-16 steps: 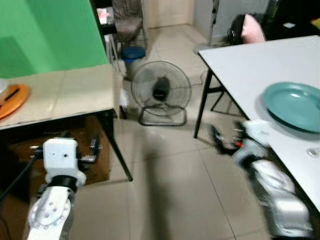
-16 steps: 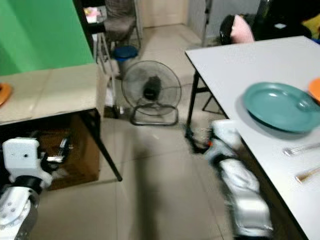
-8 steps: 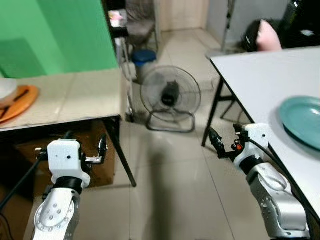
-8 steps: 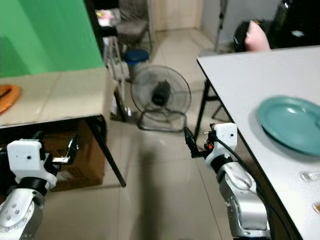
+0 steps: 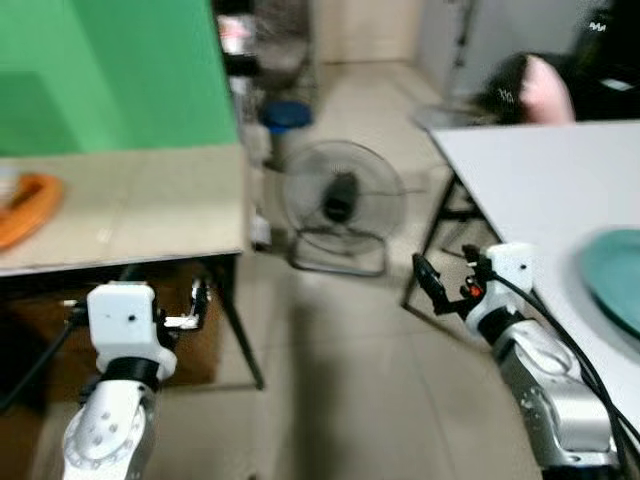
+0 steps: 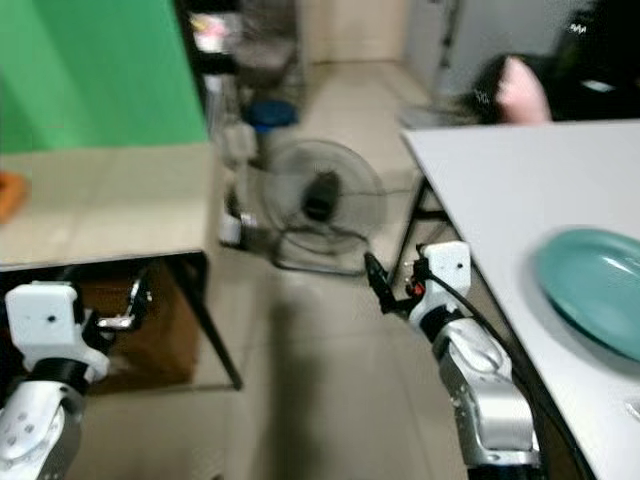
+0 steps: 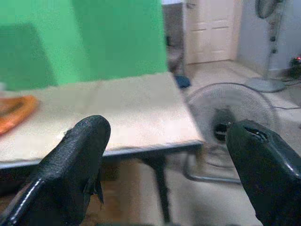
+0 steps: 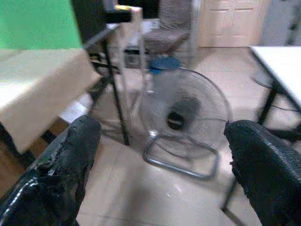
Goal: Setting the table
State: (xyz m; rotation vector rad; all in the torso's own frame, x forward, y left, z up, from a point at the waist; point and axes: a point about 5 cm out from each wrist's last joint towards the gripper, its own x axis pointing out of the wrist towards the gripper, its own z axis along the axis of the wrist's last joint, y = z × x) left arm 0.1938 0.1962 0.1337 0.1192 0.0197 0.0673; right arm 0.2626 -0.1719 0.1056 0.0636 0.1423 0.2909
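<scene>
Floor fan (image 5: 342, 205) between two tables

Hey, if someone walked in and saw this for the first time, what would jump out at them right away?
Probably the bright green wall on the robot's left, behind a beige table with an orange tray at its far left edge. Next, the floor fan standing on the tiles between that table and the white table on the right, which carries a teal plate. Both claws, left and right, hang open and empty.
</scene>
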